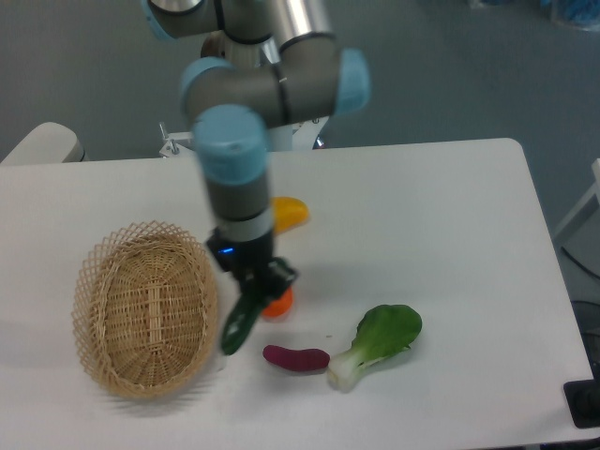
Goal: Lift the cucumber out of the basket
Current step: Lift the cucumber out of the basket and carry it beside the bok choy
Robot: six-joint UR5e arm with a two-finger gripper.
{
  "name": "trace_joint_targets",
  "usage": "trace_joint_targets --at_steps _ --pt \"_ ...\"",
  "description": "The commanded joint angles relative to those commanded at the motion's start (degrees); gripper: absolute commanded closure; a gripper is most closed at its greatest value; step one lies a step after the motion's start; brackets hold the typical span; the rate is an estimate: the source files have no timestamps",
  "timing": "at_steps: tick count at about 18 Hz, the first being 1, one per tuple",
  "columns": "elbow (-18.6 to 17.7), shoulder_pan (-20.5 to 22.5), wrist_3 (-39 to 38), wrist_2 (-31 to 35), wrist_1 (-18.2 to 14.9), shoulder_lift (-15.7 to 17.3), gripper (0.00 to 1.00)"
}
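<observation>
The dark green cucumber (240, 324) hangs tilted in the air, just right of the basket and above the table. My gripper (255, 286) is shut on its upper end. The oval tan wicker basket (145, 309) sits at the left of the table with nothing in it. The cucumber's lower tip points down toward the gap between the basket's right rim and the purple sweet potato (296, 358).
An orange (279, 302) lies half hidden behind the gripper. A yellow mango (289, 212) shows behind the arm. The bok choy (380, 341) lies at the right of the sweet potato. The table's front edge runs close below them.
</observation>
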Motion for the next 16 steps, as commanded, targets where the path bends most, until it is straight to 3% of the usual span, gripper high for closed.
trace_joint_targets --at_steps 2,3,6,16 --pt "0.00 2.47 4.41 0.09 -1.15 0.09 0.85" --pt "0.00 6.22 11.04 0.09 -2.19 0.70 0.85" --pt "-0.26 8.89 15.58 0.09 -2.20 1.14 0.85" --pt "0.17 9.77 17.35 0.00 -2.03 1.14 0.85"
